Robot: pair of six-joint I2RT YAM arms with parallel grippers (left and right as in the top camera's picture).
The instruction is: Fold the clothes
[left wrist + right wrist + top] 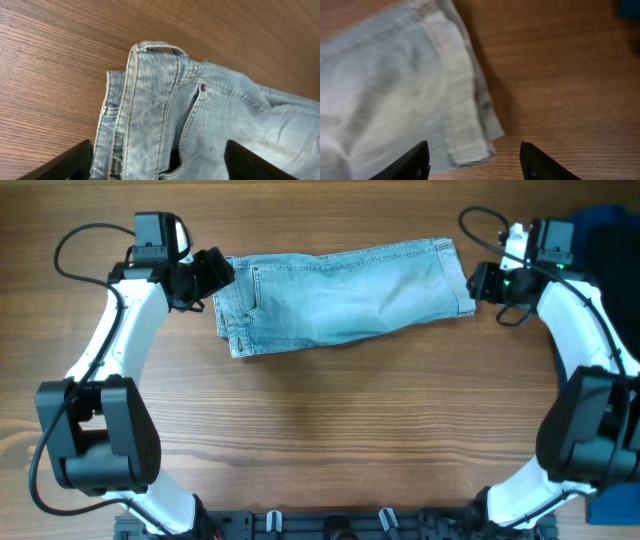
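The denim shorts lay leg on leg at the table's twelve o'clock, left gripper gaping over the waistband at their nine, right gripper gaping over the cuffed hem at their three, both empty, seemingly poised for an end-to-end fold

Your overhead camera looks straight down on the whole table, while your left wrist camera sits close over the shorts' waistband end and your right one over their hem end, both ends seen overhead too.
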